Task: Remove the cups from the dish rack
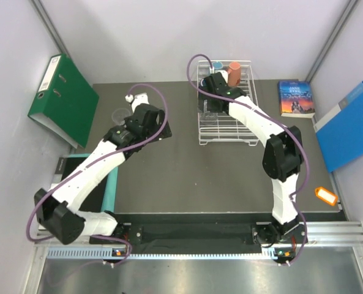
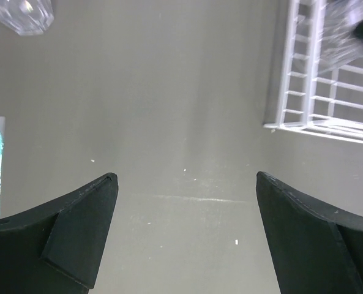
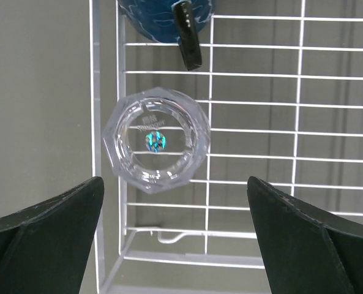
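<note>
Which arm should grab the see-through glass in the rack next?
Right. The right gripper, open, hangs straight above the clear glass in the dish rack. The left gripper is open over the table, beside the rack.

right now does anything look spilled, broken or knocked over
Nothing stands out. One glass stands inside the rack near its edge, and a second glass stands on the table to the left. No spill or breakage shows.

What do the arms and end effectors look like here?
The left arm and right arm have white link shells and black joints, each trailing a purple cable. The left end effector and right end effector have matte black, wedge-shaped fingers.
</note>
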